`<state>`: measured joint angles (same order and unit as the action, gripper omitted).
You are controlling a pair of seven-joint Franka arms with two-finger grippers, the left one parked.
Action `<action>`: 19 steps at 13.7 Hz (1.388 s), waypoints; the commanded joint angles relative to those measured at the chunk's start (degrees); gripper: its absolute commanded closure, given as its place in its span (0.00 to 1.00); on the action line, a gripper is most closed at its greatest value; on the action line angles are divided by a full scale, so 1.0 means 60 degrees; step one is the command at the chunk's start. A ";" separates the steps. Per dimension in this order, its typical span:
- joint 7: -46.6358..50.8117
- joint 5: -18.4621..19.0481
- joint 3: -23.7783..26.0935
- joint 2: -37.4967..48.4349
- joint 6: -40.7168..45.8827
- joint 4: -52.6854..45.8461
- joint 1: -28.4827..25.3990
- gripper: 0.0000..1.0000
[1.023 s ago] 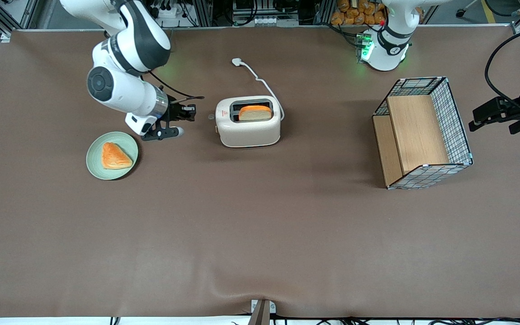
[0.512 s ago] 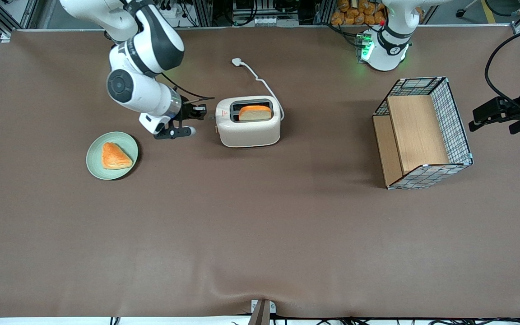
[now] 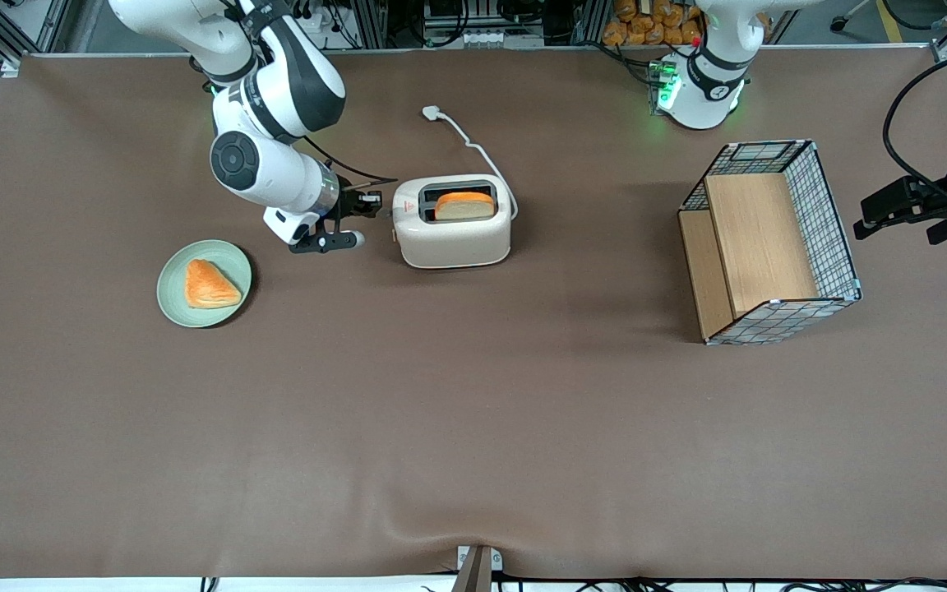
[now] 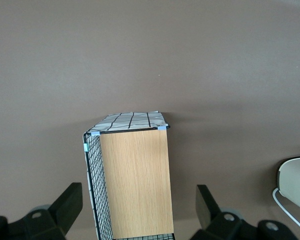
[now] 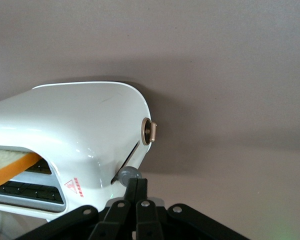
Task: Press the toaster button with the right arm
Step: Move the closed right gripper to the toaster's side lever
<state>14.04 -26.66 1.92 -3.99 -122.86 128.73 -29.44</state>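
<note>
I have the right arm [image 3: 268, 123] reaching down toward the narrow end of the toaster [image 3: 453, 222], which stands near the middle of the brown table [image 3: 473, 427], with the working arm at its nine o'clock side as the front camera sees it. The gripper [image 3: 372, 204] sits just beside that end, at the height of the toaster's upper half. From the wrist camera I see its two black fingers [image 5: 137, 192] pressed together with no gap, holding nothing, their tips meeting the toaster button [image 5: 128, 174], a small grey tab sticking out of the slot in the end wall. A round brass-coloured knob [image 5: 149, 131] sits on the same end, clear of the fingers. A slice of bread [image 3: 464, 205] stands in the toaster's slot, and the red triangle sticker [image 3: 409, 206] is on top beside it. The white cord [image 3: 473, 148] runs from the toaster toward twelve o'clock to its plug [image 3: 431, 113]. At about eight o'clock from the gripper a green plate [image 3: 177, 308] carries a triangular pastry [image 3: 209, 284]. Toward the parked arm's end of the table lies a wire basket [image 3: 839, 247] with wooden boards inside.
</note>
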 commanded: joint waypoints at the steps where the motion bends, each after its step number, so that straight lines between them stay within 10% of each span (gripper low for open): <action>1: 0.0019 -0.0214 -0.0057 -0.0082 -0.0368 0.0137 -0.0264 1.00; 19: 0.0019 -0.0229 -0.0042 -0.0478 -0.1057 0.0400 -0.0572 1.00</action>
<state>14.17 -26.73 1.94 -6.56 -127.54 129.95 -31.87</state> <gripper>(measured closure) 0.991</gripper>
